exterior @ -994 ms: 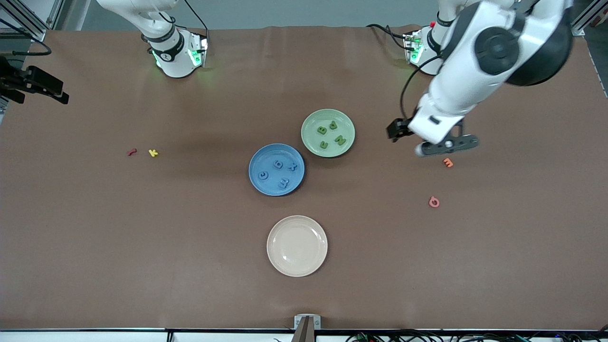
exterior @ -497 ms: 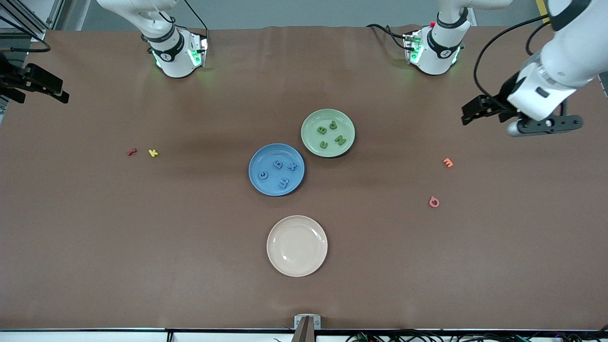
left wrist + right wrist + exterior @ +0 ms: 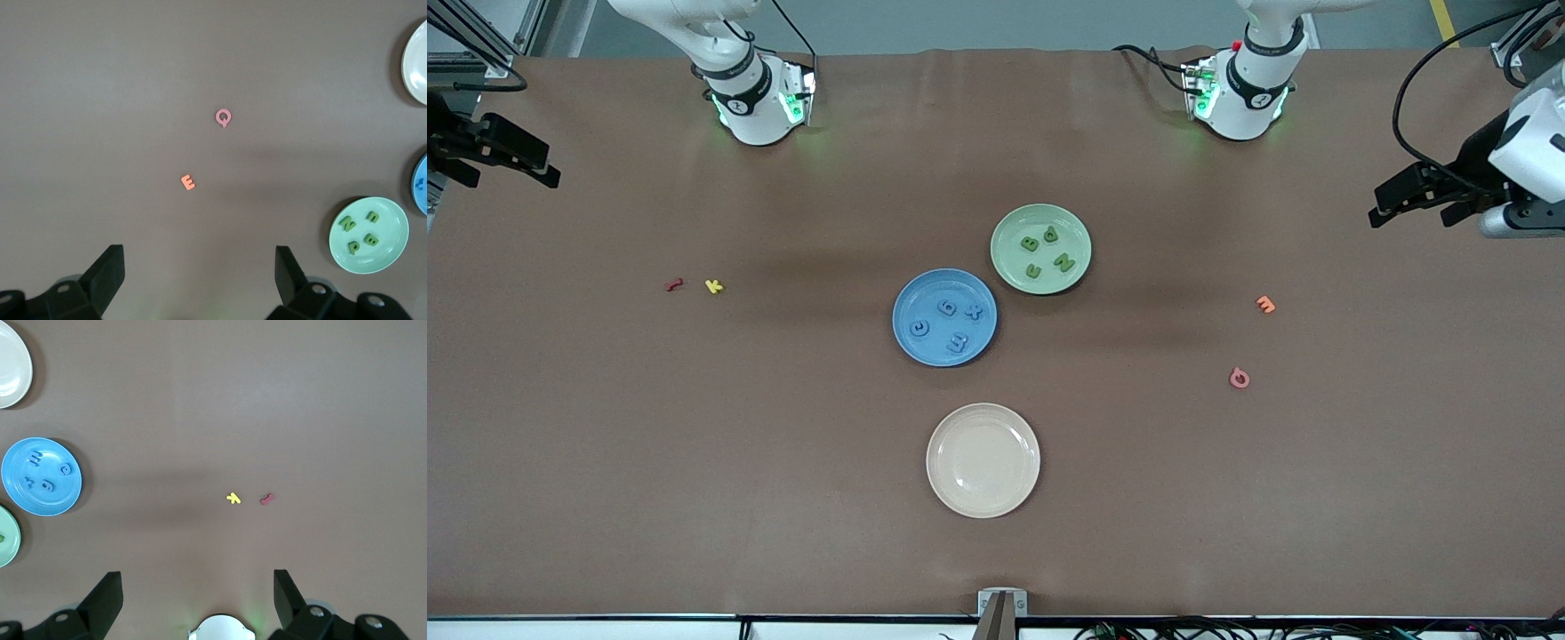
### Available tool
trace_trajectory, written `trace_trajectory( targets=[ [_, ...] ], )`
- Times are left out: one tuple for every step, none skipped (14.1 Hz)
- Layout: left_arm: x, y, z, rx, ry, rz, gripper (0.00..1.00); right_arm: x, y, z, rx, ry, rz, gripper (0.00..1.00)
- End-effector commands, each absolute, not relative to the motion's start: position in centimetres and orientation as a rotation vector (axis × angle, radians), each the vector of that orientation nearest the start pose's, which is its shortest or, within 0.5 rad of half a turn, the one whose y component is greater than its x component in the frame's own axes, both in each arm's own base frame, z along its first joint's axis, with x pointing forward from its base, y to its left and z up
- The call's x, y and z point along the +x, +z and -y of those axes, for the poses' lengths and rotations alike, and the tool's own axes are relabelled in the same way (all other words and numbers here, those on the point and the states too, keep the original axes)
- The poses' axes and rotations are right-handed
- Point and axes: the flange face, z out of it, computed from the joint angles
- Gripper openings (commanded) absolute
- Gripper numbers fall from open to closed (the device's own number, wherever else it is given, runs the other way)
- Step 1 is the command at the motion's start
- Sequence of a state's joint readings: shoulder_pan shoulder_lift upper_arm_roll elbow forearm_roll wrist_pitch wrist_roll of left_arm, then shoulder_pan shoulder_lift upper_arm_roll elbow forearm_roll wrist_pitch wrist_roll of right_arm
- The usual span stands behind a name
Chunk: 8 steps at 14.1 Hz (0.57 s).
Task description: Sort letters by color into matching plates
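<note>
The blue plate [image 3: 925,289] sits mid-table and holds several blue letters [image 3: 948,308]. The pale green plate [image 3: 1018,227] touches it, farther from the front camera, and holds several green letters [image 3: 1030,243]. My left gripper [image 3: 1423,200] is open and empty, high over the left arm's end of the table. My right gripper [image 3: 507,178] is open and empty, high over the right arm's end. The left wrist view shows the open left gripper [image 3: 199,280] and the green plate [image 3: 390,223]. The right wrist view shows the open right gripper [image 3: 197,600] and the blue plate [image 3: 47,503].
A beige plate [image 3: 983,498] lies nearer the front camera than the blue plate. An orange letter [image 3: 1265,304] and a pink letter [image 3: 1239,378] lie toward the left arm's end. A red letter [image 3: 674,284] and a yellow letter [image 3: 713,285] lie toward the right arm's end.
My left arm has swung away from beside the green plate, out to the left arm's end of the table. The right arm, plates and letters have not moved.
</note>
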State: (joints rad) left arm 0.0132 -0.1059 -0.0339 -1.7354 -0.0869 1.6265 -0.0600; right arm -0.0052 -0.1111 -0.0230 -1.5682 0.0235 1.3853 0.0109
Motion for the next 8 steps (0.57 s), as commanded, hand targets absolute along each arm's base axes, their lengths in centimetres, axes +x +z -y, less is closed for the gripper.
trace_trajectory(
  targets=[
    [55.1,62.2,2.1,-3.208,-0.043,0.043,0.99,48.3,66.9,2.0,-3.099,0.087,-0.075,1.0],
    [56.2,62.6,2.2,-3.208,-0.067,0.037,0.99,48.3,66.9,2.2,-3.101,0.084,-0.08,1.0],
    [56.7,62.9,2.2,-3.208,-0.082,0.027,0.99,48.3,66.9,2.2,-3.1,0.084,-0.08,1.0],
    [56.9,62.9,1.9,-3.208,-0.083,0.032,0.99,48.3,66.9,2.2,-3.099,0.086,-0.08,1.0],
    [56.9,62.8,1.7,-3.208,-0.081,0.027,0.99,48.3,66.9,2.2,-3.101,0.084,-0.08,1.0],
    [56.8,62.8,1.6,-3.211,-0.072,0.002,0.99,48.3,66.9,2.2,-3.101,0.084,-0.078,1.0],
    [56.8,62.8,1.6,-3.211,-0.073,-0.01,0.99,48.3,66.9,2.2,-3.101,0.087,-0.078,1.0],
    [56.6,63.0,1.5,-3.21,-0.077,-0.003,0.99,48.3,66.9,2.2,-3.101,0.089,-0.08,1.0]
  ],
)
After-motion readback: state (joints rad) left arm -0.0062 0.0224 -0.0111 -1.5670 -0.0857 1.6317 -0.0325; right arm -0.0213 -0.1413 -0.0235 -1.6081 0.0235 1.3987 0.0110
